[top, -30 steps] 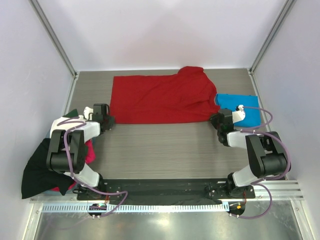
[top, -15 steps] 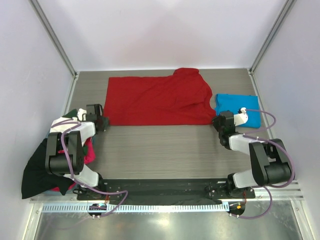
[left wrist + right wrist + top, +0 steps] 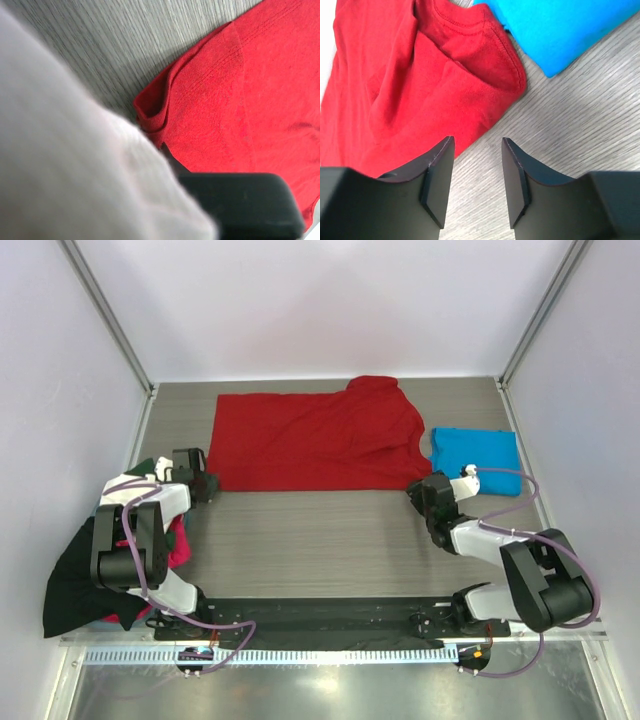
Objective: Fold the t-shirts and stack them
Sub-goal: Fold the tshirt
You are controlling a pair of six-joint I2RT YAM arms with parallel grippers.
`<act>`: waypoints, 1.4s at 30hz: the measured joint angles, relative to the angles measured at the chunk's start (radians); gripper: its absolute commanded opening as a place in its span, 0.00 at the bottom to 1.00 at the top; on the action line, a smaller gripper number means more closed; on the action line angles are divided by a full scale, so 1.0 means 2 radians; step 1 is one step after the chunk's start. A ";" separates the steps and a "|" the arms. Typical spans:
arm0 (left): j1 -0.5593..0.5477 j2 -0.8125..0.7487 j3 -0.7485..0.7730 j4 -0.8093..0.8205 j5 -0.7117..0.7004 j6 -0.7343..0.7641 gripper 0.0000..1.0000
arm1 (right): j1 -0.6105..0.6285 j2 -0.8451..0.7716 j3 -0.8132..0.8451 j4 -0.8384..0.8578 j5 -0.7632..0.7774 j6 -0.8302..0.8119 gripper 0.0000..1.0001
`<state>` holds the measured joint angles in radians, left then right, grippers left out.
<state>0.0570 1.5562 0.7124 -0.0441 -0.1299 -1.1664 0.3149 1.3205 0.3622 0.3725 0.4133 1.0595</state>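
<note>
Logging early stage, we judge | deep red cloth t-shirt [image 3: 315, 445] flat, folded in half, upper centre | bright blue folded t-shirt [image 3: 475, 448] at right, one done | black-and-magenta shirt heap [image 3: 75, 580] lower left, waiting | left gripper [image 3: 207, 482] closed at red corner, pinch unclear | right gripper [image 3: 416, 491] open, empty.

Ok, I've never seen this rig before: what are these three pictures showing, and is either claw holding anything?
Two small robot arms are bolted at the near edge of a table. The wide picture looks down from above and behind them; the other two come from a camera on each wrist. A red t-shirt lies folded in half at the back, a folded blue t-shirt to its right, and a heap of dark and pink clothes sits at the left edge. The left gripper is shut and seems to pinch the red shirt's near left corner. The right gripper is open and empty, by the shirt's near right corner.
</note>
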 measured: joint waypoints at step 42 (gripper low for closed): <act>-0.008 -0.012 0.319 -0.229 -0.001 0.009 0.00 | -0.025 0.052 0.365 -0.229 0.068 -0.001 0.01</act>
<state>0.0418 1.5322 1.3510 -0.5030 -0.1322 -1.1477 0.2642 1.4242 1.0927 -0.0853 0.5491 1.0573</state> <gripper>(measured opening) 0.008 0.030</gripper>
